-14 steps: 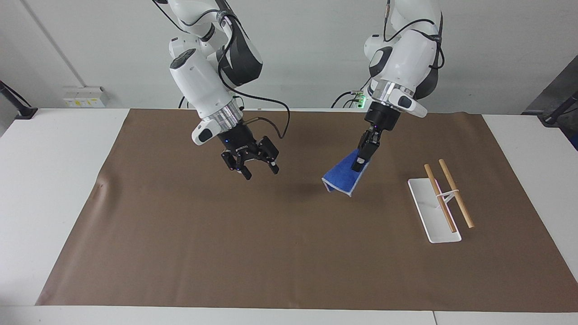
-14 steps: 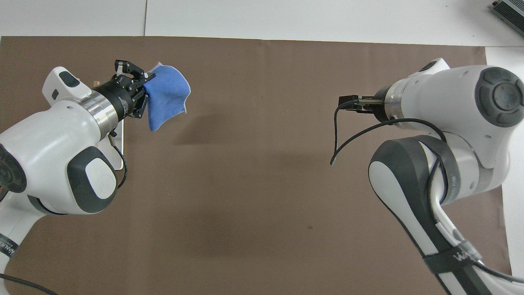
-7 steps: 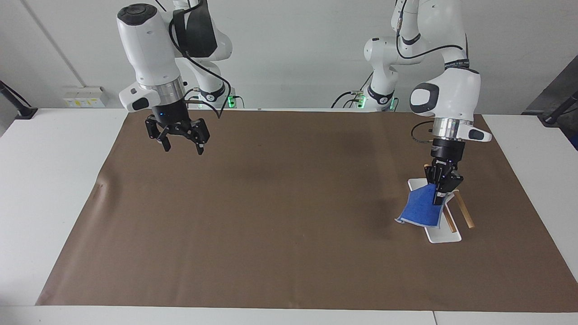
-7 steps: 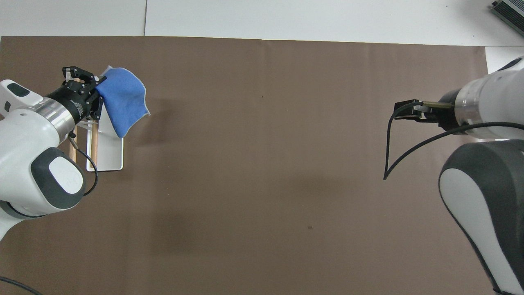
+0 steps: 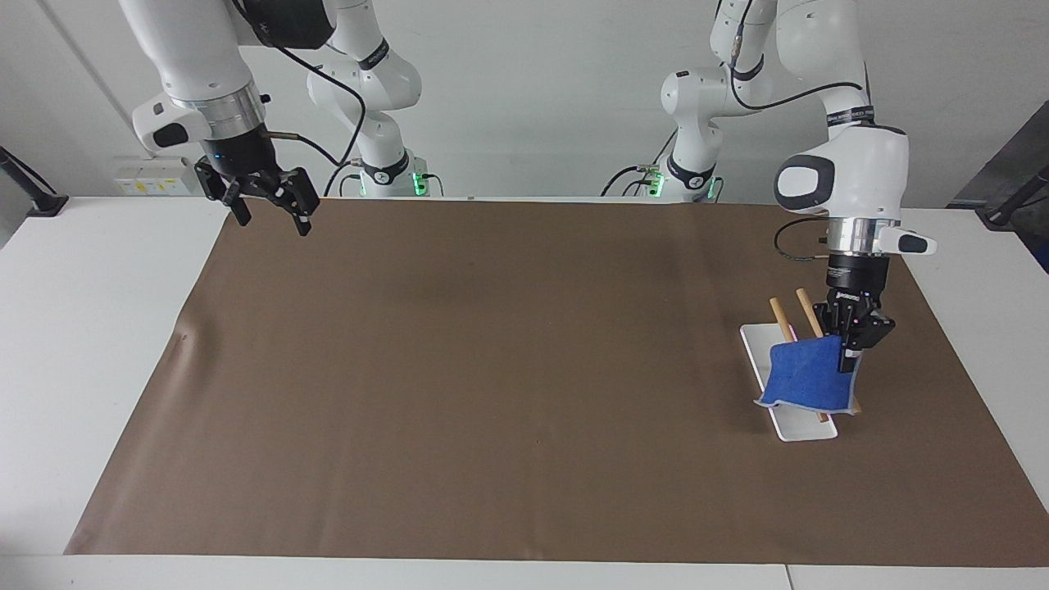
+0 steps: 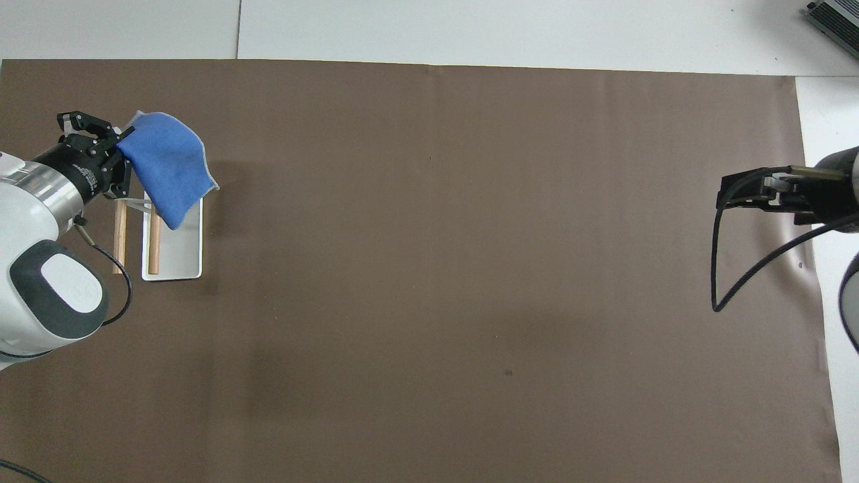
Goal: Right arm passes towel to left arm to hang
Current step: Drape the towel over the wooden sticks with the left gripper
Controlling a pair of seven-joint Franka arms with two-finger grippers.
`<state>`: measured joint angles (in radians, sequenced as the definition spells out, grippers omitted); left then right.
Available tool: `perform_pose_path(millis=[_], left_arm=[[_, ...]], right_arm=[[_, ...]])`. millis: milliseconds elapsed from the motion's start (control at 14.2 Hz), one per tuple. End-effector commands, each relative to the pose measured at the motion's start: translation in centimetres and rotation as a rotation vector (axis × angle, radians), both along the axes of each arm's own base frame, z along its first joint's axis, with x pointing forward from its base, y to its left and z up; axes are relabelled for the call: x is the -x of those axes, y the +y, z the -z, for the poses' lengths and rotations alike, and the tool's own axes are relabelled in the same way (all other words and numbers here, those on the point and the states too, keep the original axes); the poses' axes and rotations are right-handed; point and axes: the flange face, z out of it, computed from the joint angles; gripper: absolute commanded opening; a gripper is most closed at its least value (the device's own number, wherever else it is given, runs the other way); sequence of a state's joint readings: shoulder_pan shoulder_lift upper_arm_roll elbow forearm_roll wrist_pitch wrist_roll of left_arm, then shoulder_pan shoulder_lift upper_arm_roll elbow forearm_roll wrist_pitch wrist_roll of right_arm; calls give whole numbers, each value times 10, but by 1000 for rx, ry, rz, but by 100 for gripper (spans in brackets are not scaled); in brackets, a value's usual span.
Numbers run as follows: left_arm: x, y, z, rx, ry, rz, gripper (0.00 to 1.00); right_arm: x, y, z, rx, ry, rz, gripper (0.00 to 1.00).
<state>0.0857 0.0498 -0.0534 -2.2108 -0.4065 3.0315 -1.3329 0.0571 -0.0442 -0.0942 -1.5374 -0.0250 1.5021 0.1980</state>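
The blue towel hangs by one corner from my left gripper, which is shut on it. It dangles over the white-based rack at the left arm's end of the table. The cloth covers the ends farther from the robots of the rack's two wooden rods; whether it touches them I cannot tell. My right gripper is open with nothing in it, raised near the brown sheet's edge at the right arm's end, about midway between the robots' side and the far side.
A large brown sheet covers most of the white table. A dark device lies at the table's corner farthest from the robots, at the right arm's end.
The left gripper carried the towel from mid-table toward its own end until it came over the rack. The right arm pulled back and rose toward its own end, staying open.
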Motion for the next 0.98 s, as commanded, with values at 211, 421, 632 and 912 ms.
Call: perform_pose_path(millis=[211, 421, 632, 912], left_arm=[[32, 66, 14, -8, 32, -115, 0], [43, 79, 26, -3, 63, -141, 0], [49, 81, 36, 0, 83, -147, 0], [49, 80, 41, 4, 92, -148, 22]], right_arm=[[11, 2, 3, -1, 0, -27, 100], [13, 3, 6, -5, 6, -30, 100], [13, 2, 7, -8, 3, -32, 100], [13, 3, 9, -8, 9, -40, 100]])
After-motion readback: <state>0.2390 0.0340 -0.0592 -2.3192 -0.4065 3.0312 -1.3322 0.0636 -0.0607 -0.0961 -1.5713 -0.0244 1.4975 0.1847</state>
